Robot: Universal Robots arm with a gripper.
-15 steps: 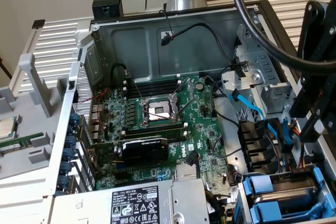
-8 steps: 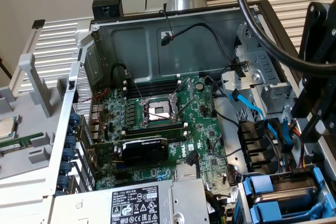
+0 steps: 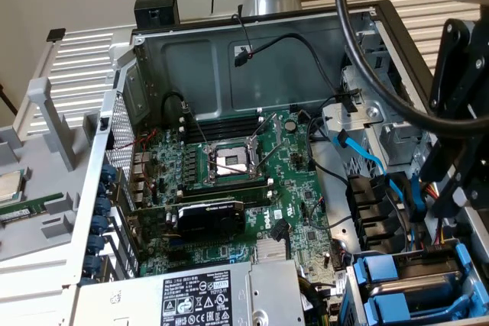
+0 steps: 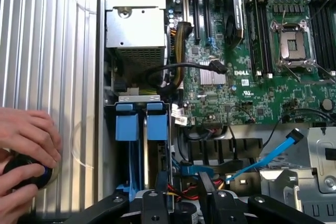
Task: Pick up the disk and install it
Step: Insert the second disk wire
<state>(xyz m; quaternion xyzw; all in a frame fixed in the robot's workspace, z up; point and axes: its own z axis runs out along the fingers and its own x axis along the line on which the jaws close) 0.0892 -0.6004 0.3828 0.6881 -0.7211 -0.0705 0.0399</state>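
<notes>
Nearest, gripper (image 4: 182,179) poised over the drive bay, its black fingers (image 4: 160,192) parted about halfway and gripping nothing; just red and yellow wires and a blue cable plug (image 4: 191,170) seen through the gap.

Just beyond the fingertips, two blue-railed trays side by side in the bay. Taken as the disk (image 4: 157,128): the one in line with the nearer finger, seated upright in its slot beside the other tray (image 4: 127,127). Cannot tell this for sure, with no label showing, only silver metal between the blue tray parts.

Off to the side, a person's hand (image 4: 29,135) resting on a round black knob (image 4: 26,174) on the ribbed metal worktop (image 4: 63,77).

Further out, power supply (image 4: 135,35) against the bay, then the green motherboard (image 4: 220,93), with the open processor socket (image 4: 292,45) farthest off.

On handling, as a judgement: probably stiff and dense, heavy for so flat a thing, smooth metal likely to slip between hard pads, and easily harmed by a knock or drop. Best taken across the blue plastic rails along the long edges, or by the front tab, keeping off the connector end and any bare circuit face. Worth keeping square to the slot, to avoid jamming the rails.
</notes>
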